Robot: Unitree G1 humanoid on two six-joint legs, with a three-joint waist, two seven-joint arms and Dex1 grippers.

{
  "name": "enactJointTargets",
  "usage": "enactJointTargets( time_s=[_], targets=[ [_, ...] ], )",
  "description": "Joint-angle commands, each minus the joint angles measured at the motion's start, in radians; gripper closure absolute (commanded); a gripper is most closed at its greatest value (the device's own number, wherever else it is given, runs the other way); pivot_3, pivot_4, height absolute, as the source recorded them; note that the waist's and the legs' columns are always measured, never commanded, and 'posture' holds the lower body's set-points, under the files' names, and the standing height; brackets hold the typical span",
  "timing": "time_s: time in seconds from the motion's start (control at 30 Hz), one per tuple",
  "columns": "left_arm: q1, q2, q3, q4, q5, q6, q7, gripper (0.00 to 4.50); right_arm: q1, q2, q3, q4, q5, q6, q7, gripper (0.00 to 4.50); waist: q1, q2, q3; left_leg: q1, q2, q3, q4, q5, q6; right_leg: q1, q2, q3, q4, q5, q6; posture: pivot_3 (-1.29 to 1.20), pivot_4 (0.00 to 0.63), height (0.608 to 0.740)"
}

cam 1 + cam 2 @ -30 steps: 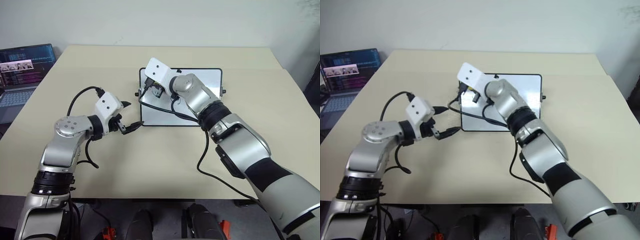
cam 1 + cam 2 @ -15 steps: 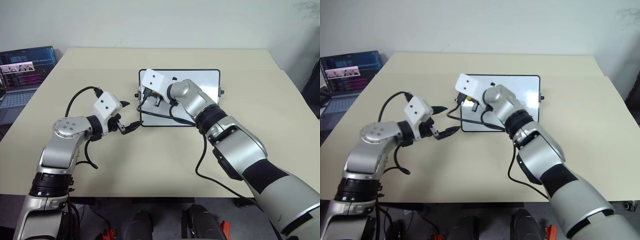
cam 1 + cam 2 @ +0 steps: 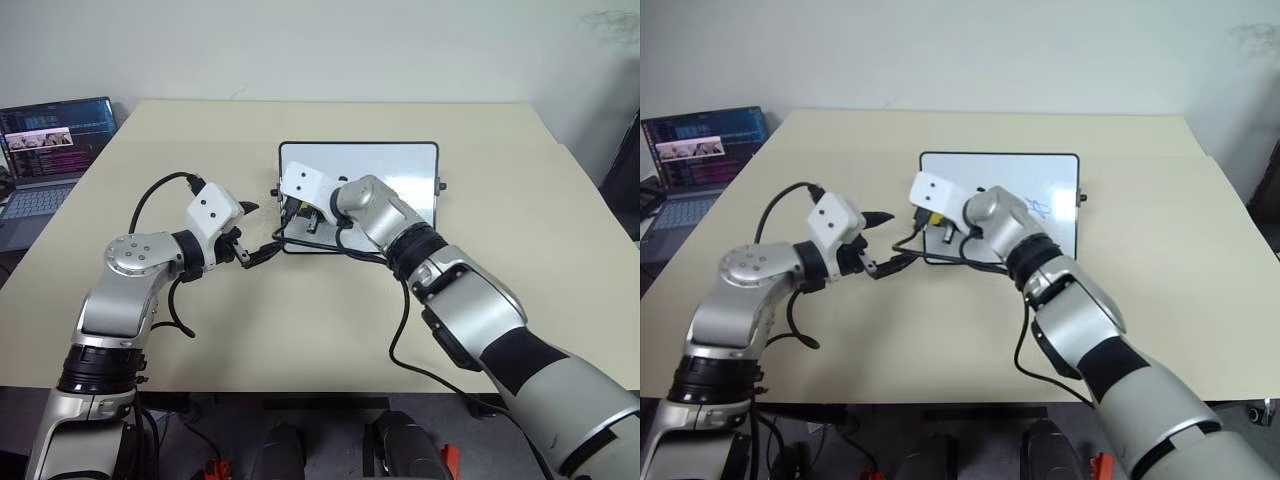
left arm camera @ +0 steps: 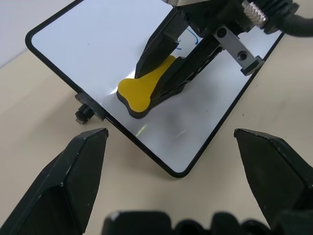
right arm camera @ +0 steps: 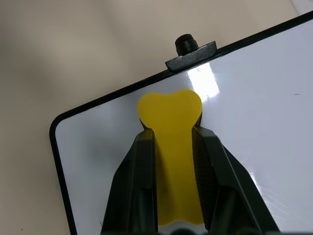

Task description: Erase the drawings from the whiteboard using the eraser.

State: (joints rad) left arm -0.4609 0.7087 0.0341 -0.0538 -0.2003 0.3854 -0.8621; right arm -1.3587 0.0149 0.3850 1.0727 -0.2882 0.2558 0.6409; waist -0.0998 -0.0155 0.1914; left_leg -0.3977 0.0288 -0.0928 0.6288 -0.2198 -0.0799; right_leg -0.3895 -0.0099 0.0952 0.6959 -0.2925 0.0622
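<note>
Yellow eraser (image 5: 170, 147), light and stiff by the look, sits pinched at its narrow waist in the right claw (image 4: 168, 68), flat on the whiteboard (image 3: 400, 165); left claw (image 3: 255, 240) gapes empty beside it.

Beige table (image 3: 300, 330) fills most of the scene, its surface matte with a faint seam line running across the far part. Open laptop (image 3: 45, 150) sits off the table's far left corner, screen (image 3: 55, 122) lit with dark panels of coloured text and a small strip of pictures near its top, grey keyboard deck tilted toward the viewer. Plain pale wall (image 3: 320, 45) stands behind the table's far edge.
</note>
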Motion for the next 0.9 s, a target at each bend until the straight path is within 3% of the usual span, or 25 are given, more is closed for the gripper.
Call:
enactJointTargets(
  time_s=[0.03, 0.17, 0.3, 0.5, 0.63, 0.9],
  targets=[
    [-0.026, 0.02, 0.029, -0.036, -0.023, -0.001, -0.007, 0.0, 0.009, -0.067, -0.065, -0.199, 0.063, 0.108, 0.1, 3.82, 0.005, 0.0, 0.0, -0.001, 0.0, -0.001, 0.0, 0.0, 0.0, 0.0, 0.0, -0.001, -0.001, 0.0, 0.0, 0.0, 0.15, 0.74],
    [-0.052, 0.034, 0.028, -0.029, -0.038, 0.001, -0.031, 0.0, 0.091, -0.184, -0.133, -0.597, 0.149, 0.296, 0.218, 3.83, 0.013, 0.0, 0.001, -0.004, 0.0, -0.003, -0.001, 0.0, 0.0, -0.001, 0.0, -0.004, -0.005, 0.0, 0.0, 0.0, 0.15, 0.74],
    [-0.084, 0.038, 0.01, -0.013, -0.036, -0.007, -0.048, 0.0, 0.168, -0.322, -0.161, -0.83, 0.159, 0.418, 0.242, 3.83, 0.016, 0.0, 0.001, -0.006, 0.001, -0.004, -0.004, -0.001, 0.0, -0.001, 0.0, -0.006, -0.01, -0.001, -0.002, 0.0, 0.15, 0.74],
    [-0.136, 0.023, -0.022, 0.023, -0.029, -0.022, -0.075, 0.0, 0.298, -0.579, -0.196, -1.013, 0.16, 0.505, 0.273, 3.83, 0.022, 0.0, 0.001, -0.009, 0.0, -0.005, -0.004, -0.001, -0.001, -0.001, -0.002, -0.008, -0.015, -0.001, -0.002, 0.0, 0.15, 0.74],
    [-0.147, 0.02, -0.038, 0.052, -0.018, -0.041, -0.086, 0.0, 0.368, -0.693, -0.223, -1.091, 0.19, 0.522, 0.302, 3.83, 0.017, 0.001, 0.001, -0.01, 0.0, -0.005, -0.005, -0.001, -0.001, -0.002, -0.002, -0.008, -0.016, -0.001, -0.002, 0.0, 0.15, 0.74],
    [-0.169, 0.013, -0.051, 0.083, -0.017, -0.066, -0.099, 0.0, 0.411, -0.749, -0.219, -1.154, 0.228, 0.539, 0.302, 3.83, 0.013, 0.001, 0.001, -0.009, 0.0, -0.003, -0.004, -0.001, -0.001, -0.002, -0.001, -0.006, -0.015, -0.001, -0.002, 0.0, 0.15, 0.74]
  ],
)
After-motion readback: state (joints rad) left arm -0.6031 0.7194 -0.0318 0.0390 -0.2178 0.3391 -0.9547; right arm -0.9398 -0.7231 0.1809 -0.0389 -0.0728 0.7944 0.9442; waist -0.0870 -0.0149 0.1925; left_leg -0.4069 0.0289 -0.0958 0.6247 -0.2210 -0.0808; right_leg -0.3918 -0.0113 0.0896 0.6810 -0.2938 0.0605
